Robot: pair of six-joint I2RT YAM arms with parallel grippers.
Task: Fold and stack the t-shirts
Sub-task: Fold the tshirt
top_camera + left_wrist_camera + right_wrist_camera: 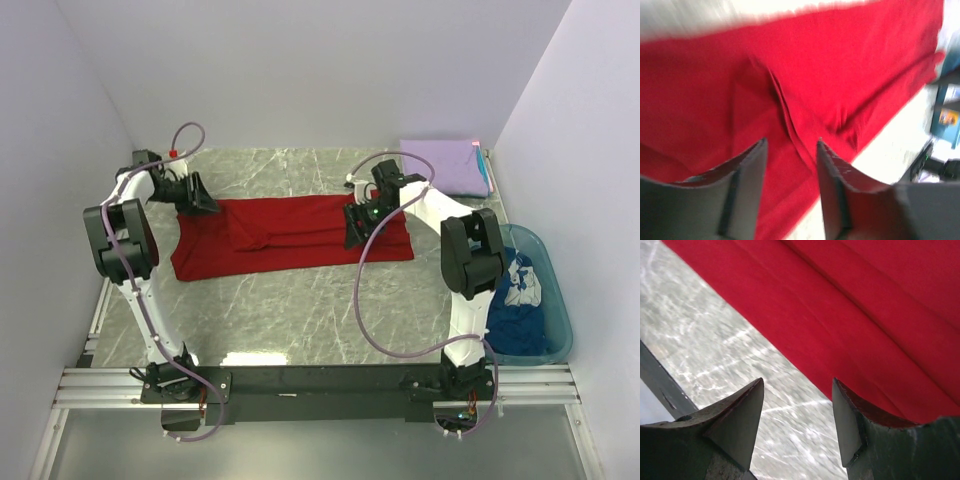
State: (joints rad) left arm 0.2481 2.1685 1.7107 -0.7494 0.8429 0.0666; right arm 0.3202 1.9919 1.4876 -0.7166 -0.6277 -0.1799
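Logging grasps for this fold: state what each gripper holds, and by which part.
Nothing is held. The left gripper is open over the red shirt, and the right gripper is open at one edge of it; neither pinches the cloth.

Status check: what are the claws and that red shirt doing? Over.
Left claw open over red shirt. Right claw open at its edge. Shirt partly folded, flat. Nothing in the way.

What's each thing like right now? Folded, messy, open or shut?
red t-shirt: folded into a long strip, flat on the table.
lavender t-shirt: folded, far right corner.
dark blue t-shirt: crumpled in the tub.
left end effector: open.
right end effector: open.
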